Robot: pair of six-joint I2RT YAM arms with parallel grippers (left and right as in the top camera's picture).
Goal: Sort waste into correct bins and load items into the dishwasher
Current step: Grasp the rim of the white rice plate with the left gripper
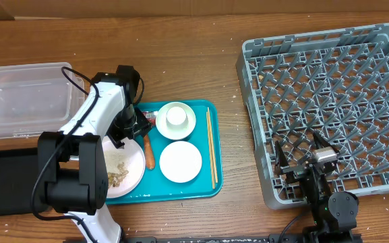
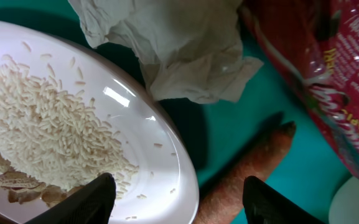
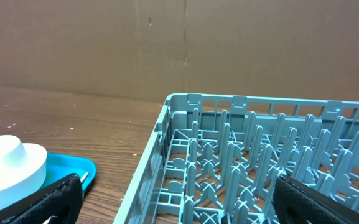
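Over the plate [image 2: 160, 162] and carrot stick [image 2: 247, 168], left hand [image 2: 180, 202], fingers [image 2: 95, 198] apart.

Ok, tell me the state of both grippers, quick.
Left gripper: open, holding nothing, over the carrot stick and the plate rim.
Right gripper: open, holding nothing, by the dish rack.

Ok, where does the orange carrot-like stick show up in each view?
Overhead: the orange stick lies left of centre on the teal tray, beside the plate.
Left wrist: the stick is at lower middle, slanting up to the right, just right of the plate rim.
Right wrist: not in it.
Shared landmark: the teal tray, seen in all three views.
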